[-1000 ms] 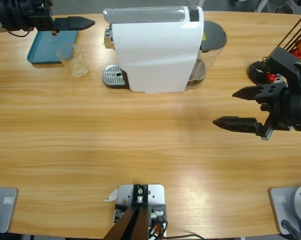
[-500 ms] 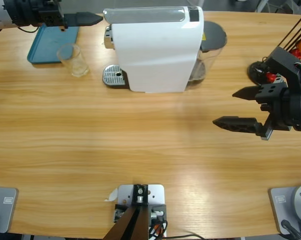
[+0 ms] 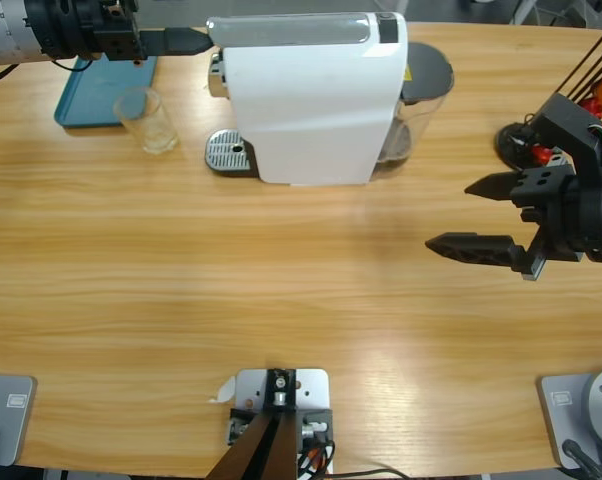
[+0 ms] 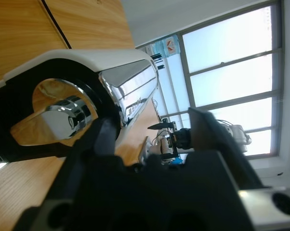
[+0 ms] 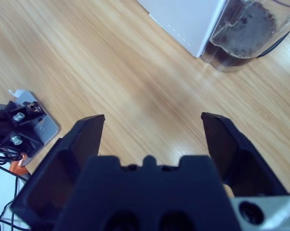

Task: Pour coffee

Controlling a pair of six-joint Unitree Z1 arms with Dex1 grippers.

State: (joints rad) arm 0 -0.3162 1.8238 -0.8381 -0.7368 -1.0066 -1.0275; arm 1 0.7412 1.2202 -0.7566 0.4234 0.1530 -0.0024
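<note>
1. The coffee machine [image 3: 316, 95] lies lengthwise across the table [image 3: 281, 280], spout end toward the empty glass [image 3: 146, 120].
2. Left gripper [image 3: 186, 40], jaws parted, at its lever [image 4: 53, 113].
3. Right gripper [image 3: 486, 215], released, hovers; its wrist view shows the clear water tank.

Bright daylight, window glare, soft shadows

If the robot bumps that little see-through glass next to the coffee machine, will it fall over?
Probably, yes. The glass looks empty and thin-walled, so it is likely light and would slide or tip from a sideways knock. It stands upright on smooth wood beside the blue tray, with nothing bracing it. Being clear glass or plastic, it may be slippery, perhaps breakable.
</note>
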